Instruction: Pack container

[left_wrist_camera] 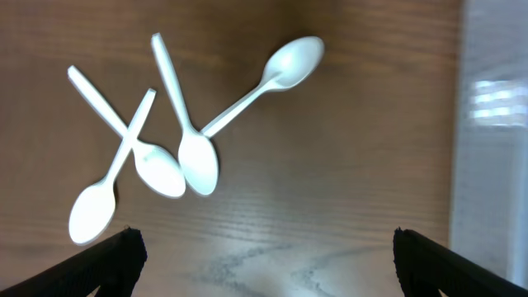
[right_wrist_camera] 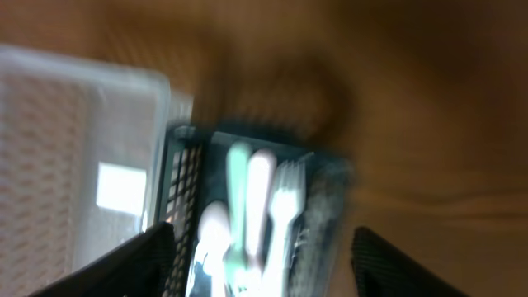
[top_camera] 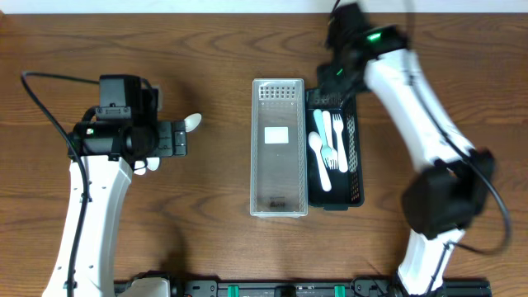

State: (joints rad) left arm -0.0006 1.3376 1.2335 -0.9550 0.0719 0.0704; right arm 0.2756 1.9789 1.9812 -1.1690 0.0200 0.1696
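My left claw (left_wrist_camera: 264, 256) hangs wide open and empty over the left of the bench (top_camera: 214, 49). Bare wood lies between it and the left edge of the one clear container (top_camera: 278, 177), which sits mid-bench flush against the one black basket (top_camera: 355, 157) on its right. My right claw (right_wrist_camera: 264, 256) is spread, gripping nothing, above the basket's far end. I count four white spoons (left_wrist_camera: 183, 157) under my left claw, mostly hidden by the arm from overhead; the basket's white cutlery (top_camera: 328, 148) is too blurred and overlapped to count.
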